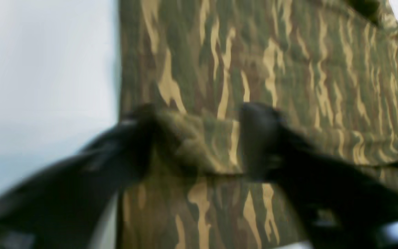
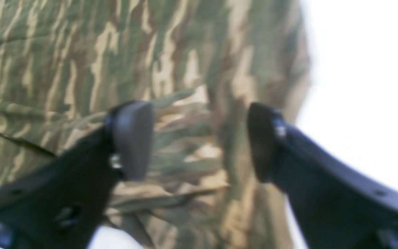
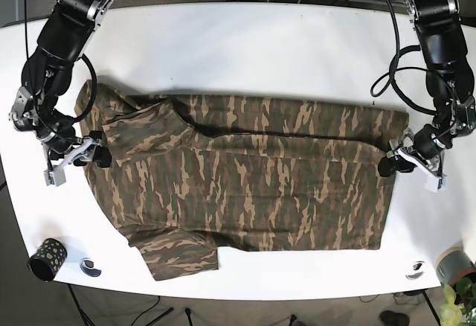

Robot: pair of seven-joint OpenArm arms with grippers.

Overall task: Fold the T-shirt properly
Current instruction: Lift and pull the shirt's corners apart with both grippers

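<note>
One camouflage T-shirt point(image 3: 245, 177) lies spread across the middle of the white table point(image 3: 245, 43), its collar end toward the side where we see our right arm in the base view, its hem toward the opposite side. A sleeve sticks out from the shirt's near edge and the other lies folded in on top of the shirt.

At the shirt's hem edge we have our left gripper point(image 1: 199, 141), and the wrist view, though blurred, shows its two dark fingers point(image 1: 261, 138) spread apart with a raised bunch of the fabric point(image 1: 199, 145) sitting between them; we cannot tell whether they touch the cloth.

At the shirt's collar end we have our right gripper point(image 2: 199, 141), likewise parted, its pads point(image 2: 133, 138) standing well apart over rumpled folds of the cloth point(image 2: 185, 159) near the shirt's edge.

Beyond the shirt, near the table's front edge on the collar side, we see a small dark speckled cup point(image 3: 47, 259) and a little round object point(image 3: 90, 267) just beside it.
</note>
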